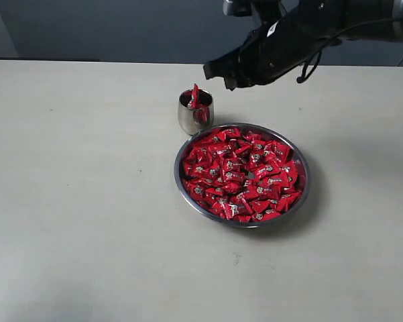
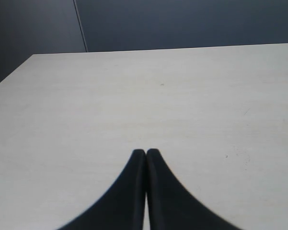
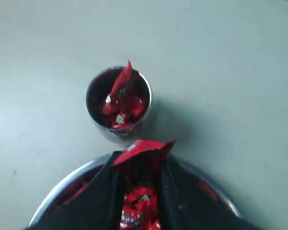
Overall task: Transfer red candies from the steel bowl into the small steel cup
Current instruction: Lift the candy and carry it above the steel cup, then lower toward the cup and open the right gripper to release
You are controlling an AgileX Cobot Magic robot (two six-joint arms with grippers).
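Candies: small shiny red wrapped candies heaped in the wide shallow steel bowl; several in the small rounded steel cup, 1 poking above its rim.
Cup: upright, just beside the bowl's far rim.
Held candy: 1 red candy pinched between the right fingers.
Right arm: the black right arm is raised over the pale surface, with its tips near the cup and higher than it.
Left fingers: pressed together over bare surface.

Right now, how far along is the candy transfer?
Done: a few candies sit in the small steel cup. In hand: the right claw pinches another candy near the cup. Left: the steel bowl is full of red candies.
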